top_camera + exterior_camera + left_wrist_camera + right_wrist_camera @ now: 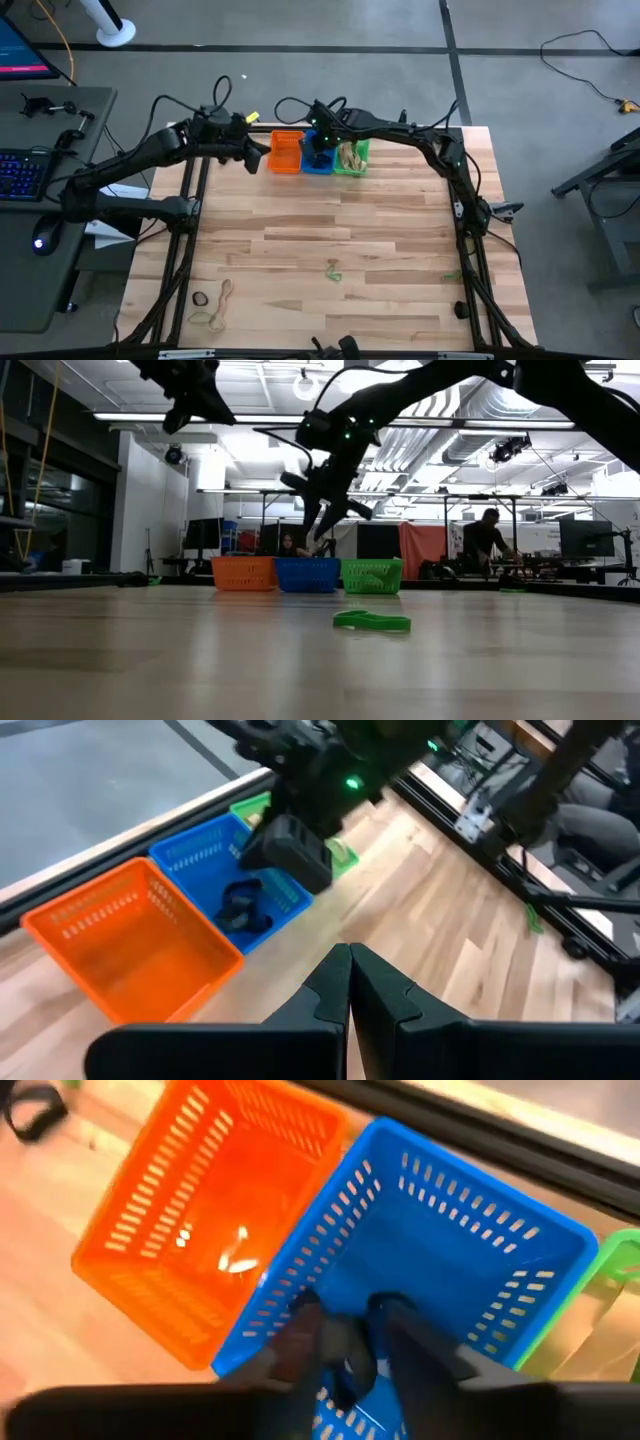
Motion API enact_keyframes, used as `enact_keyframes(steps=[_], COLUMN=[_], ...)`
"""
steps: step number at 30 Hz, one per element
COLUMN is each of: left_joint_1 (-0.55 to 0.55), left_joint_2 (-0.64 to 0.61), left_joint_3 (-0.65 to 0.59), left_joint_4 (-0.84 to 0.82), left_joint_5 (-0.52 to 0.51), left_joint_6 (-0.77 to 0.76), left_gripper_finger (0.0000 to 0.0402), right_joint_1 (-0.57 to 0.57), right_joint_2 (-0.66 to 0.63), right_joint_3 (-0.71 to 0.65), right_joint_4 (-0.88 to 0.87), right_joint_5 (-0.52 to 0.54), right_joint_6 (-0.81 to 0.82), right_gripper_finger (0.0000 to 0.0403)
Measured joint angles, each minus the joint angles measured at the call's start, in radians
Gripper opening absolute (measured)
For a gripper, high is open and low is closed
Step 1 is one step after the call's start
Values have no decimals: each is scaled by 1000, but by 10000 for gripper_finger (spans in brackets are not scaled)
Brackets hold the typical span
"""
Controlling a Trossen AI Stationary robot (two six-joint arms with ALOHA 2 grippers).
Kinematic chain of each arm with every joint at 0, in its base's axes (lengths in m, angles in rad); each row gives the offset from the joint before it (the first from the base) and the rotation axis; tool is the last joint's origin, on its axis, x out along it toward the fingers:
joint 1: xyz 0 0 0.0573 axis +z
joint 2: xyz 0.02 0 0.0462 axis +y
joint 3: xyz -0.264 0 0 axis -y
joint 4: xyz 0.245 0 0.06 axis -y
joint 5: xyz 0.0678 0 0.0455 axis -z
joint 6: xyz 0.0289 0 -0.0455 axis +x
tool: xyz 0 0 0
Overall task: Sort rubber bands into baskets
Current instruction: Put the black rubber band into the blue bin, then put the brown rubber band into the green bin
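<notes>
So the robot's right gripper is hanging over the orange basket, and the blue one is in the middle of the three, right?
Not quite. The right gripper hangs over the blue basket, not the orange basket; the right wrist view shows blue below its fingers. The blue one does sit in the middle, between the orange and the green basket.

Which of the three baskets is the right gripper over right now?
The blue basket, the middle one of the row: the right gripper hangs over it, with the orange basket and the green basket on either side.
</notes>
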Motion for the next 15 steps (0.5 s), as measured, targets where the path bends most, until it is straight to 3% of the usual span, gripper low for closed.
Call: enact_keyframes(steps=[6,12,15], left_joint_1=[-54,-255,-402], left_joint_2=[0,7,2], left_joint_3=[1,-12,-90], left_joint_4=[-37,-365,-388], left_joint_5=[1,11,-12], left_joint_6=[4,87,-31], left_gripper_finger=[0,0,0], right_joint_1=[-22,-22,-22], right_joint_2=[-20,-134,-183], right_joint_3=[11,16,16], right_joint_4=[-86,-282,-373], right_joint_5=[-112,-49,-31], right_joint_6=[-141,-371,-447], right_gripper_finger=[207,226,226])
